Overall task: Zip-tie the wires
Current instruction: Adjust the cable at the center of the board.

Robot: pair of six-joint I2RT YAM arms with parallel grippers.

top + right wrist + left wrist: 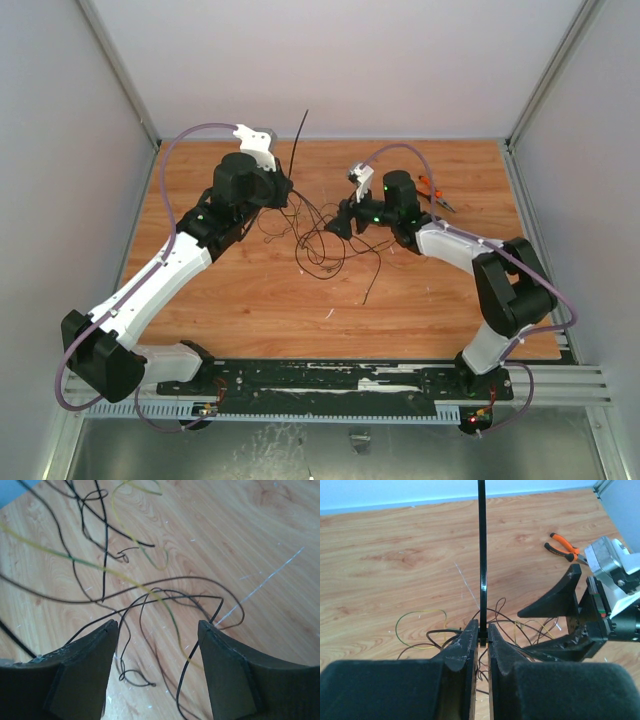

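Observation:
The wires (320, 245) lie as a loose tangle of thin dark strands, with a yellow-green one among them, on the wooden table between the two arms. My left gripper (483, 632) is shut on the base of a black zip tie (481, 555), which stands straight up above the tangle (505, 620); the top view shows the tie (298, 140) rising from the gripper (288, 190). My right gripper (157, 627) hangs open just over the strands (150, 592), several passing between its fingers, none pinched. In the top view it (335, 225) sits at the tangle's right side.
Orange-handled pliers (436, 192) lie at the back right of the wooden table (200, 290), behind the right arm, also in the left wrist view (563, 546). White walls close in the table's back and sides. The right gripper's fingers (560, 605) reach in close to the left gripper.

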